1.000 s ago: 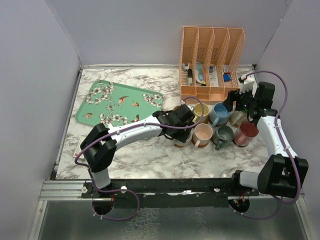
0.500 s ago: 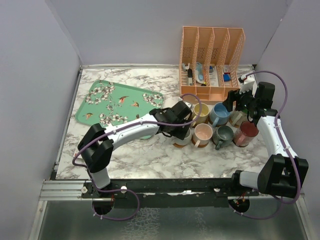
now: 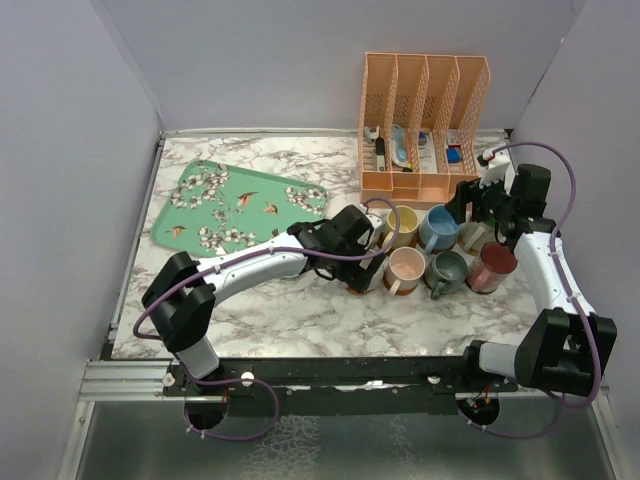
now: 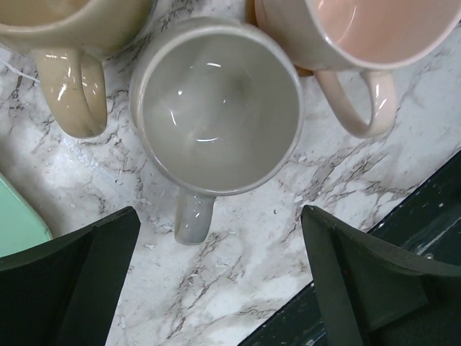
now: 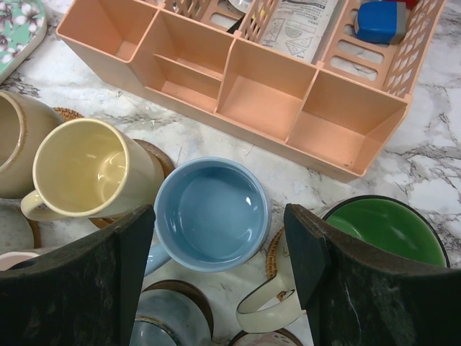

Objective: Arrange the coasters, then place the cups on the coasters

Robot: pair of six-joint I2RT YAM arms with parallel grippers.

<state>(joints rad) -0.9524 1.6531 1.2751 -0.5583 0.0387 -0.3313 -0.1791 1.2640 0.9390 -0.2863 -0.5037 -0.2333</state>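
Several cups stand grouped on coasters right of centre. A cream cup (image 4: 216,108) sits upright just beyond my left gripper (image 4: 220,223), its handle pointing in between the wide-open fingers, which touch nothing. A tan cup (image 4: 72,21) and a pink cup (image 4: 360,29) flank it. My right gripper (image 5: 216,238) is open, hovering over a light blue cup (image 5: 212,209) with one jaw on each side. Beside that are a yellow cup (image 5: 90,169), a green cup (image 5: 389,231) and a grey-teal cup (image 5: 169,324). Coaster (image 5: 155,155) edges show under the cups. A maroon cup (image 3: 490,268) stands far right.
An orange desk organizer (image 3: 425,120) with small items stands right behind the cups. A mint-green flowered tray (image 3: 240,205) lies at the back left, close to my left arm. The table's dark front rail (image 4: 403,238) runs just beside the left gripper.
My left gripper has opened wider, staying close to the cream cup. The right arm has not moved.
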